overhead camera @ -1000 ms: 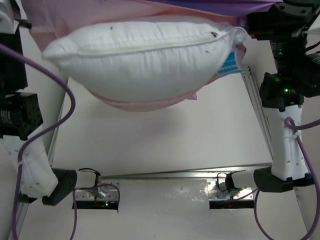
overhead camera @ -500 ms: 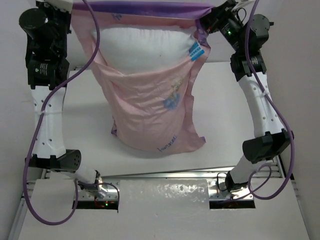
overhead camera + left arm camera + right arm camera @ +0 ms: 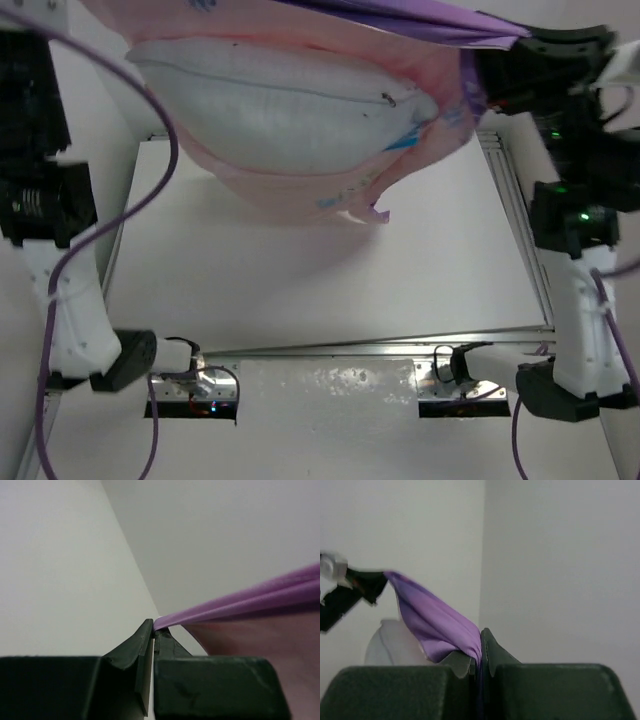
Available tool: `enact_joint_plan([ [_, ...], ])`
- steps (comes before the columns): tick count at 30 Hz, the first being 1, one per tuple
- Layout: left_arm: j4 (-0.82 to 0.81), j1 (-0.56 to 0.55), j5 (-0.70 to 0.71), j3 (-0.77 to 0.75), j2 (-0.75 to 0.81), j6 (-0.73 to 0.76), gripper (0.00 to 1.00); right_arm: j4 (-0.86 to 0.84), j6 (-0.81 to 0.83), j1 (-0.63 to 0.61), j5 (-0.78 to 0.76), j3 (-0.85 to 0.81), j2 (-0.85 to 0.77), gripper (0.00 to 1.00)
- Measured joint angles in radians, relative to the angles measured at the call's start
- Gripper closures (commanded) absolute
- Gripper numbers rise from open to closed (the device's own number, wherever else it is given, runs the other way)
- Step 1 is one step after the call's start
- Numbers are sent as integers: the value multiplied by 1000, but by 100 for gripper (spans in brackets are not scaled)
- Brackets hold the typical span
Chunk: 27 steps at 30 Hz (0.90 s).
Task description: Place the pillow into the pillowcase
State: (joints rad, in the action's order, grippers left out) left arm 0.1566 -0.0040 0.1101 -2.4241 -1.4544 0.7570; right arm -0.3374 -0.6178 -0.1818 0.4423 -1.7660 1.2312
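Note:
The pillowcase [image 3: 300,190], pale pink inside with a purple rim [image 3: 400,15], hangs in the air close to the top camera, stretched between both arms. The white pillow [image 3: 270,100] lies in its open mouth, with pink fabric wrapped under and partly over it, and its blue tag [image 3: 405,140] shows through at the right. My right gripper [image 3: 487,62] is shut on the purple rim, as the right wrist view shows [image 3: 481,637]. My left gripper [image 3: 154,626] is shut on the other end of the rim and is beyond the top external view's upper left edge.
The white table [image 3: 300,290] lies far below the hanging case. Aluminium rails run along its right side [image 3: 520,220] and near edge [image 3: 330,348]. The arm bases and purple cables [image 3: 150,230] stand at both sides.
Half a second ago the case hung low and long with the pillow at its top. Both arms have since swung it up toward the camera. The pillow sits deeper in pink fabric than one second ago.

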Motion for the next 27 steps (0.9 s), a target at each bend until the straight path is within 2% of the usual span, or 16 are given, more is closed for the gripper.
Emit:
enact_joint_plan([
  [2, -56, 2, -16, 152, 105, 14, 100, 3, -2, 2, 10, -103, 6, 100],
  [4, -59, 13, -16, 224, 180, -5, 100, 46, -29, 8, 40, -405, 171, 100],
  [6, -16, 37, 6, 155, 147, -42, 100, 81, -78, 10, 55, -742, 429, 100],
  [8, 80, 74, 23, 12, 21, -87, 100, 124, -124, 13, 55, -853, 592, 100],
  [9, 132, 95, 27, -77, -56, -105, 100, 138, -140, 13, 52, -830, 634, 100],
  [11, 199, 113, 27, -191, -185, -122, 100, 161, -161, 11, 36, -616, 648, 100],
  [13, 205, 114, 40, -48, -229, -110, 100, 204, -152, 8, 6, -446, 642, 100],
  [15, 244, 114, 50, 87, -232, -92, 100, 245, -129, 8, 3, -386, 628, 100],
  [17, 249, 116, 59, 94, -246, -72, 100, 257, -90, 1, -8, -314, 564, 100],
  [18, 225, 116, 57, 78, -246, -59, 100, 269, -70, -4, -24, -309, 532, 100],
  [20, 149, 115, 42, 13, -245, -39, 100, 285, -32, -6, -53, -406, 511, 100],
  [22, 56, 115, 38, -71, -240, -24, 100, 309, -31, -8, -54, -673, 578, 100],
  [23, 9, 115, 35, -106, -237, -20, 100, 283, -41, -7, -51, -742, 589, 100],
  [25, -101, 115, 17, -143, -211, -15, 100, 196, -50, 3, -47, -706, 537, 100],
  [26, -148, 115, 6, -134, -183, -10, 100, 132, -50, 7, -48, -600, 471, 100],
  [27, -217, 116, 63, -120, -158, 12, 100, 100, -43, 25, -85, -480, 389, 100],
])
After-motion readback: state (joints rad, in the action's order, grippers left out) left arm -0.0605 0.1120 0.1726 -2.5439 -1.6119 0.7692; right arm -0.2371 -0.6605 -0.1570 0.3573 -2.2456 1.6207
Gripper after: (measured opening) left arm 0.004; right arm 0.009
